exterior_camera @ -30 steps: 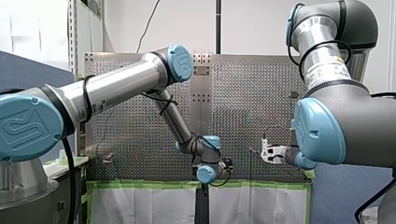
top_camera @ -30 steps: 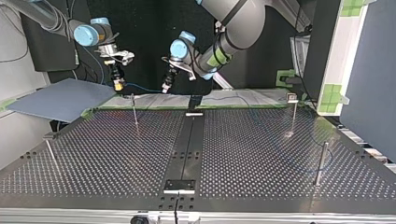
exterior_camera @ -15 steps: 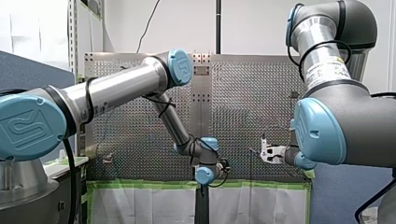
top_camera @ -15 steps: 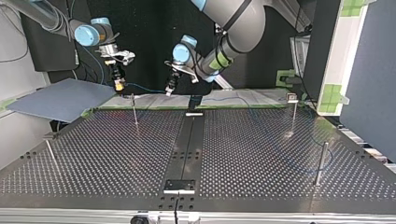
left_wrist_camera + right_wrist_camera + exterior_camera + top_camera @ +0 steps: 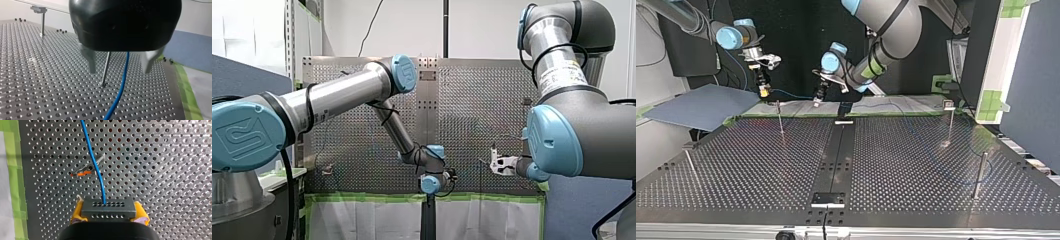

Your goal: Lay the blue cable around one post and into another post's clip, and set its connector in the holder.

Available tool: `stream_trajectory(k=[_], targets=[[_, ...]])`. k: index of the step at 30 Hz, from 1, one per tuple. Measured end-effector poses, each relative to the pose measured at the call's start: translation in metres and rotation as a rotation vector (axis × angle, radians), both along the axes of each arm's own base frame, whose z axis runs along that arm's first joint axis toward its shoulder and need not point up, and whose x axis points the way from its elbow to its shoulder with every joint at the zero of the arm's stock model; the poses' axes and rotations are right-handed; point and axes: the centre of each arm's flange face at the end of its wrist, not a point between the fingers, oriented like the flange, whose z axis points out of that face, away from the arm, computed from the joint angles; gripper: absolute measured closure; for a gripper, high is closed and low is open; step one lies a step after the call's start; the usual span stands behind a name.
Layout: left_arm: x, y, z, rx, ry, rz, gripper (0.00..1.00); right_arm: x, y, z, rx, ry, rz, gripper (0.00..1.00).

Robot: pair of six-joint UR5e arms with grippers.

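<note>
Two end effectors: my right (image 5: 109,213) clenches the connector (image 5: 108,208), my left (image 5: 119,70) hangs released.

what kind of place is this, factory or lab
Probably a robotics lab bench: my left arm and my right arm reach over a perforated table with thin posts, green tape along its edge, my right claw gripping the connector of a blue cable.
</note>
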Motion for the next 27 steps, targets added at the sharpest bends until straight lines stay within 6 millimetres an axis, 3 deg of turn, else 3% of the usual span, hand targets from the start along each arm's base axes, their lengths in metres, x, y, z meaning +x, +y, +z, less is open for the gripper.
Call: stream_trajectory(k=[5, 10, 13, 27], targets=[[-0.004, -0.0036, -0.0001, 0.027, -0.013, -0.012, 0.55, 0.0001, 0.0, 0.0, 0.0, 0.0, 0.0, 0.99], [-0.0061, -0.006, -0.0001, 0.036, -0.017, -0.026, 0.69, 0.0001, -0.0001, 0.0001, -0.001, 0.0, 0.0, 0.99], [-0.0071, -0.0069, -0.0002, 0.036, -0.016, -0.033, 0.73, 0.0, -0.0003, 0.0002, -0.002, 0.0, 0.0, 0.99], [-0.007, -0.005, -0.0015, 0.036, -0.002, -0.033, 0.73, 0.0001, -0.0001, 0.0, -0.002, 0.0, 0.0, 0.99]])
